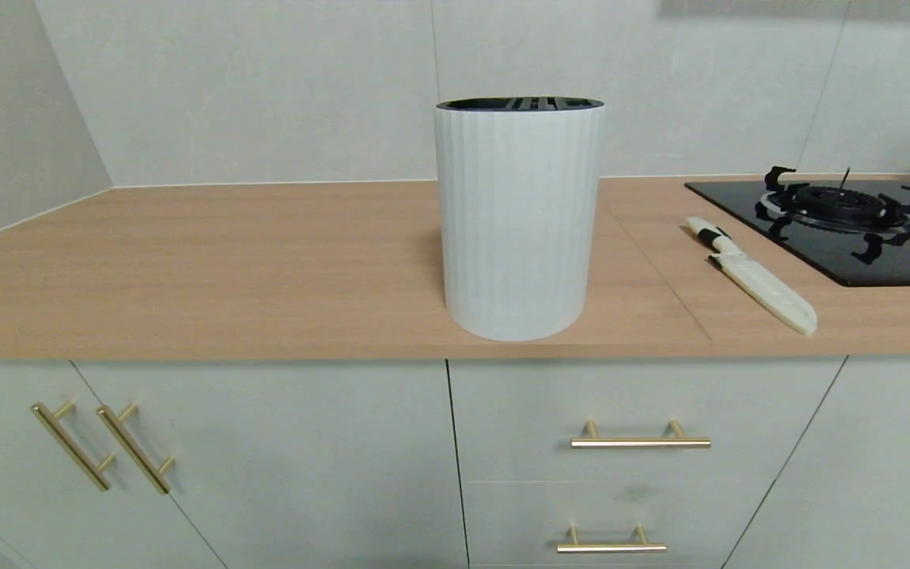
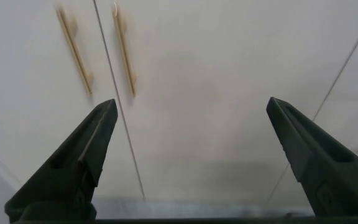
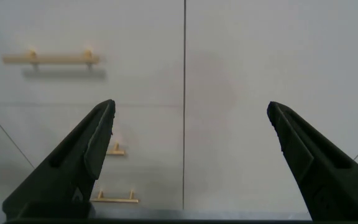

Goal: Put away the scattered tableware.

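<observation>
The left gripper (image 2: 191,102) had its dark fingers spread wide, facing pale grey cabinet doors (image 2: 185,81) with slim brass bar handles. Above, on the light wooden countertop (image 1: 226,269), a tall white ribbed cylindrical holder with a black slotted top (image 1: 517,229) stood upright near the front edge. At its 3 o'clock lay a white knife with a black-banded handle (image 1: 751,275), flat on the counter, with a black glass gas hob (image 1: 842,229) at the knife's 2 o'clock. The right gripper (image 3: 191,104), likewise splayed, faced the drawer fronts (image 3: 55,81) below the counter, apart from the knife.
</observation>
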### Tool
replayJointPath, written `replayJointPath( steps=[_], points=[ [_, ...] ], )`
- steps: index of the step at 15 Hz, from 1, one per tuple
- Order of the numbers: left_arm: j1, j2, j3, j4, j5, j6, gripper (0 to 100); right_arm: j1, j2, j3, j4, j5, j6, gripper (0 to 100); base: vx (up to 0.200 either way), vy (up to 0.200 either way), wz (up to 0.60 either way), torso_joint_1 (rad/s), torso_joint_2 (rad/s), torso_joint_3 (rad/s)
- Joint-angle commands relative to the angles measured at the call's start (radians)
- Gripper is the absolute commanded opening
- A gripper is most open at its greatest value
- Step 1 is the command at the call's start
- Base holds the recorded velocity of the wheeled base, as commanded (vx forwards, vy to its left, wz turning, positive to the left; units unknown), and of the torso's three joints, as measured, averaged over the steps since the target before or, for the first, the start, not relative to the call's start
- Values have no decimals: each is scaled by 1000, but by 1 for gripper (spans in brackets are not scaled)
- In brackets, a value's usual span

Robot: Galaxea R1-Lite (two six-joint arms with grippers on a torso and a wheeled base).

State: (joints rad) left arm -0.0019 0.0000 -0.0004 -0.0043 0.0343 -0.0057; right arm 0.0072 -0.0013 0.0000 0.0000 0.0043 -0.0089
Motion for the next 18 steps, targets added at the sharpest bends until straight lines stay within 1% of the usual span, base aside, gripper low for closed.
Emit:
replayJointPath(
  steps=[1, 11, 18],
  points=[
    [0, 2, 0, 1, 1, -2, 100, 0, 1, 0, 0, 0, 0, 100, 0, 0, 0, 163, -481, -281],
    [0, 2, 0, 1, 1, 0, 100, 0, 1, 0, 0, 0, 0, 100, 0, 0, 0, 193, -475, -284],
    [0, 2, 0, 1, 1, 0, 100, 0, 1, 0, 0, 0, 0, 100, 0, 0, 0, 232, -517, -286]
  ],
)
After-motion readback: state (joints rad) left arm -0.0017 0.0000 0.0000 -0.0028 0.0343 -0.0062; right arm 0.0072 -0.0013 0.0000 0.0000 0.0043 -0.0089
